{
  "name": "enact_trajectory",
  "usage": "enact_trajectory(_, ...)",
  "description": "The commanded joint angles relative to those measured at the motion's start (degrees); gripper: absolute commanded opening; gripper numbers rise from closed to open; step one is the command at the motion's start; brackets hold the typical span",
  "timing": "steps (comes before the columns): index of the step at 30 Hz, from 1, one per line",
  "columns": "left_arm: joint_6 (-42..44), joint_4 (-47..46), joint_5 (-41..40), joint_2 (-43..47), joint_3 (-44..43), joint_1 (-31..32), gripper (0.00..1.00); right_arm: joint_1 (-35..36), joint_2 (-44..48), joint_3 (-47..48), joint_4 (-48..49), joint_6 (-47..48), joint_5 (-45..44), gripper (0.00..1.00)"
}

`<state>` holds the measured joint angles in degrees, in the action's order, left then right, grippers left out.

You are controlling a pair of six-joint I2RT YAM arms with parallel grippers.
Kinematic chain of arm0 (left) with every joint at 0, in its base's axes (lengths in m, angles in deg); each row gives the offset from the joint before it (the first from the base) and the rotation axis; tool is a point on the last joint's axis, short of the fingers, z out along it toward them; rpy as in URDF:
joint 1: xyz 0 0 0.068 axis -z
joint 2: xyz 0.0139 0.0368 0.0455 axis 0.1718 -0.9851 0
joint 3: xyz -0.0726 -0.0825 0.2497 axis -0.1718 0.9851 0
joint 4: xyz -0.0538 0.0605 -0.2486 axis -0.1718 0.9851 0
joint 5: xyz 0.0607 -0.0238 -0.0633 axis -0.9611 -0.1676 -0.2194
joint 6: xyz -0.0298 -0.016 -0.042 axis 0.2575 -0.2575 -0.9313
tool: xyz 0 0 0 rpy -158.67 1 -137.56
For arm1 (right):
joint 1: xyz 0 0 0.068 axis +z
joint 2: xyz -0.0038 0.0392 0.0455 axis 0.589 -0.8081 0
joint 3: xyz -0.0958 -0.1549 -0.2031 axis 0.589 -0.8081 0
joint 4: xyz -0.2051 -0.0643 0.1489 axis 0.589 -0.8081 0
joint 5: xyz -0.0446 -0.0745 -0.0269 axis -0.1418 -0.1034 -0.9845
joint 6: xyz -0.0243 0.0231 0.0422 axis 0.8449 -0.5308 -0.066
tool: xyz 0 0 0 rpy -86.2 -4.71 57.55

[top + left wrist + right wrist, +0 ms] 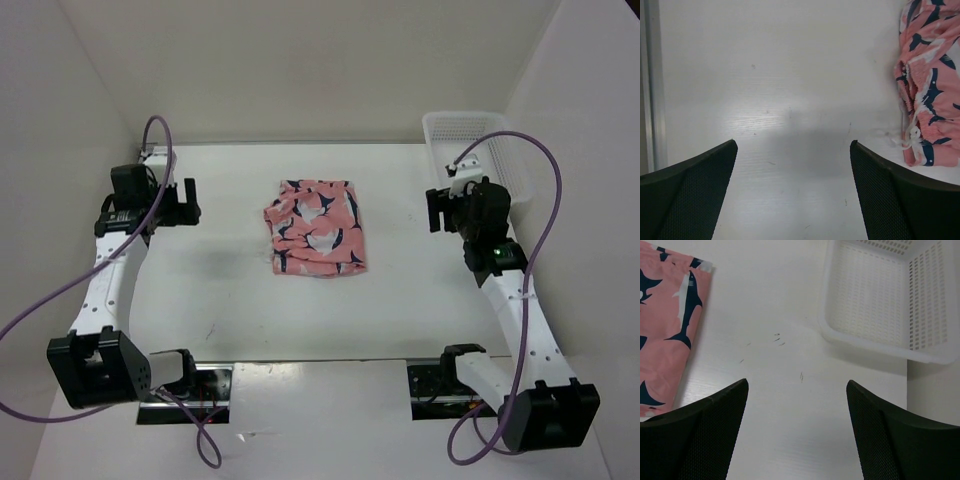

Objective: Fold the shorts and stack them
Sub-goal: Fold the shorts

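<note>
The salmon-pink shorts (316, 228) with navy-and-white shapes lie folded into a small rectangle in the middle of the white table. In the left wrist view the shorts (930, 90) fill the right edge, waistband gathered, white drawstring trailing. A flat corner of the shorts (665, 325) shows at the left of the right wrist view. My left gripper (182, 202) hangs open at the far left, apart from the cloth, over bare table (792, 145). My right gripper (442, 207) stands open to the right of the shorts, nothing between its fingers (797, 385).
A white mesh basket (440, 135) sits at the back right corner, just behind the right gripper; its near wall (865, 342) shows ahead of the right fingers. White walls close in the table on three sides. Purple cables loop beside both arms.
</note>
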<state>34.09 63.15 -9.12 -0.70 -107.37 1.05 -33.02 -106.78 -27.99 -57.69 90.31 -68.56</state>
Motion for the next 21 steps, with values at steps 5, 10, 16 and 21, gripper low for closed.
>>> enact_trajectory(5, 0.21, -2.72, 0.41, 4.95, 2.96, -2.76, 1.00, -2.01, 4.72, -2.40, -0.06, -1.58, 1.79, 0.85)
enact_trajectory(10, 0.21, -2.72, 0.93, 5.48, 2.96, -2.76, 1.00, -2.02, 6.39, -3.97, -0.59, -1.58, 2.31, 0.85)
enact_trajectory(16, 0.21, -2.72, 1.63, 6.00, 3.49, -2.76, 1.00, -2.02, 8.06, -5.21, -1.12, -1.58, 2.84, 0.86)
enact_trajectory(21, 0.21, -2.72, 2.96, 6.53, 4.11, -2.76, 1.00, -2.02, 8.59, -5.74, -1.12, -1.06, 2.84, 0.89)
